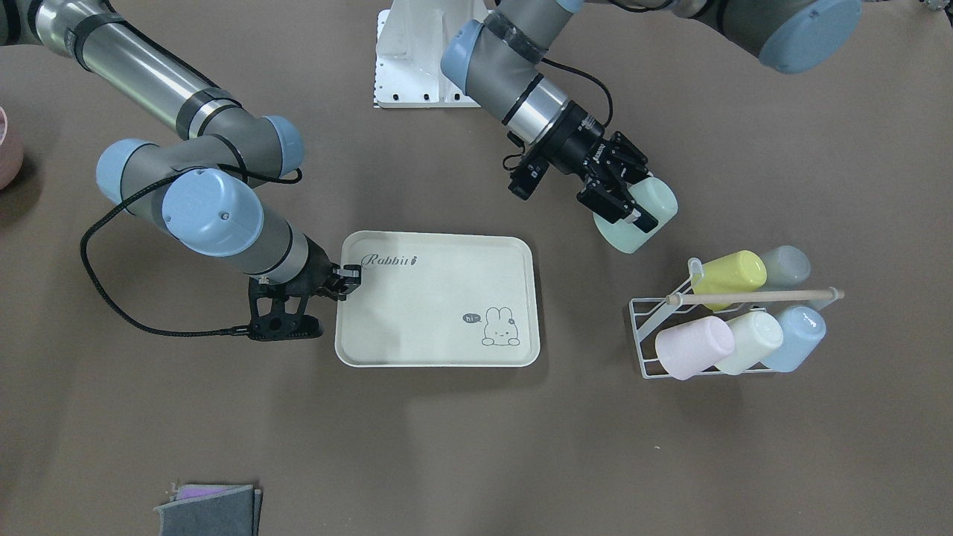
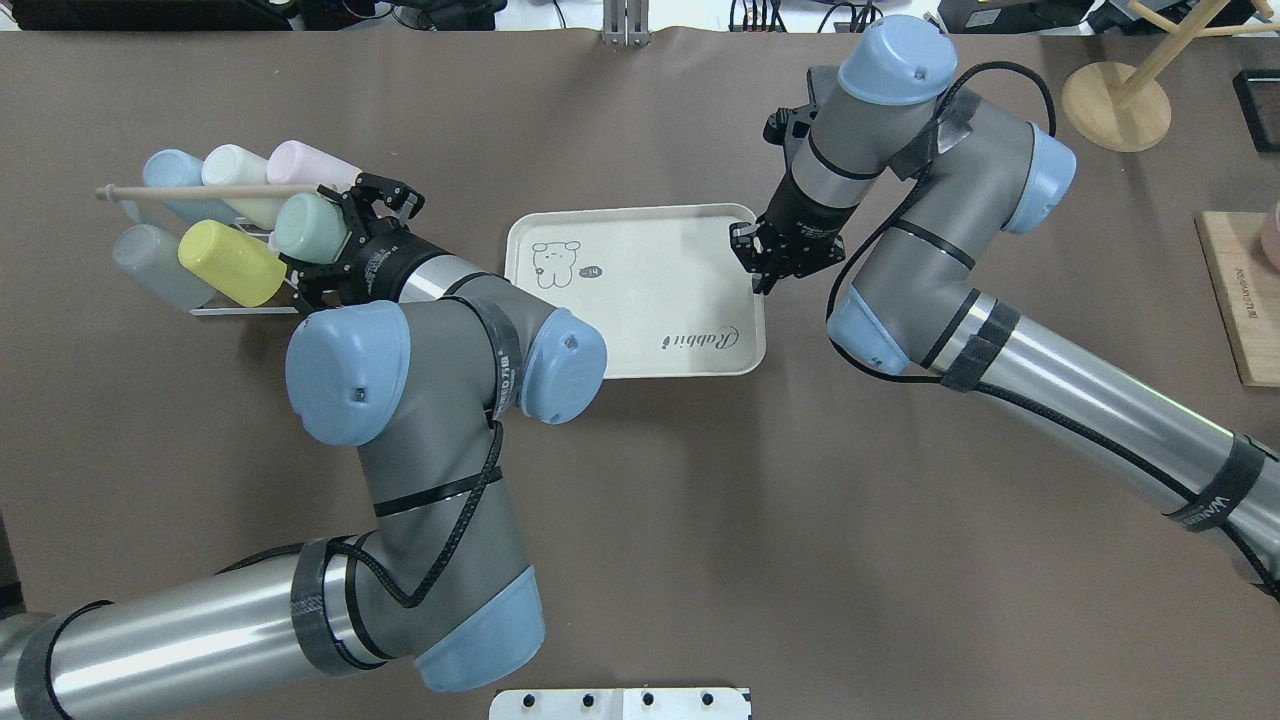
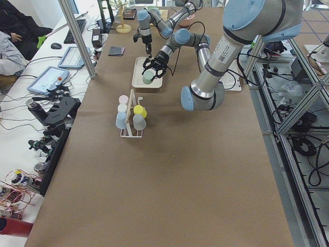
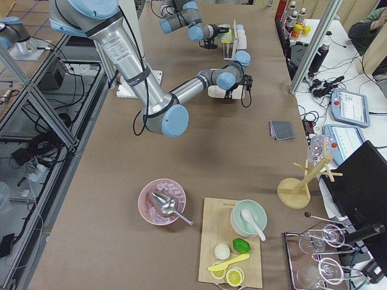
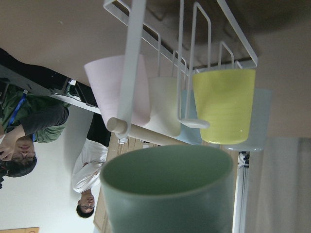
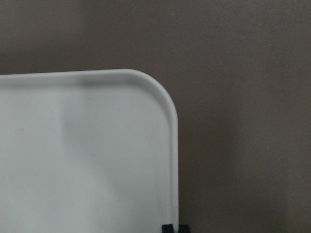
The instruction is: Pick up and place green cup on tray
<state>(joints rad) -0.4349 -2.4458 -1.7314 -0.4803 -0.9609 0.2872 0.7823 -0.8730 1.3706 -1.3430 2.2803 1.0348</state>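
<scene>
My left gripper (image 1: 633, 214) is shut on the sage green cup (image 1: 660, 198), holding it on its side above the table between the rack and the tray. The cup also shows in the overhead view (image 2: 308, 226), just beside the rack's cups, and its rim fills the bottom of the left wrist view (image 5: 167, 189). The cream tray (image 1: 439, 357) with "Rabbit" script and a bunny lies flat at the table's middle, with nothing on it. My right gripper (image 1: 351, 278) is shut on the tray's rim at the corner near the script, and the right wrist view shows the other corner at that end.
A white wire rack (image 1: 642, 335) with a wooden rod holds a yellow-green cup (image 1: 733, 272) and pink, cream, blue and grey cups, right next to the held cup. A grey cloth (image 1: 208, 510) lies at the table's edge. A wooden stand (image 2: 1115, 100) and a wooden board (image 2: 1240, 300) are beyond the right arm.
</scene>
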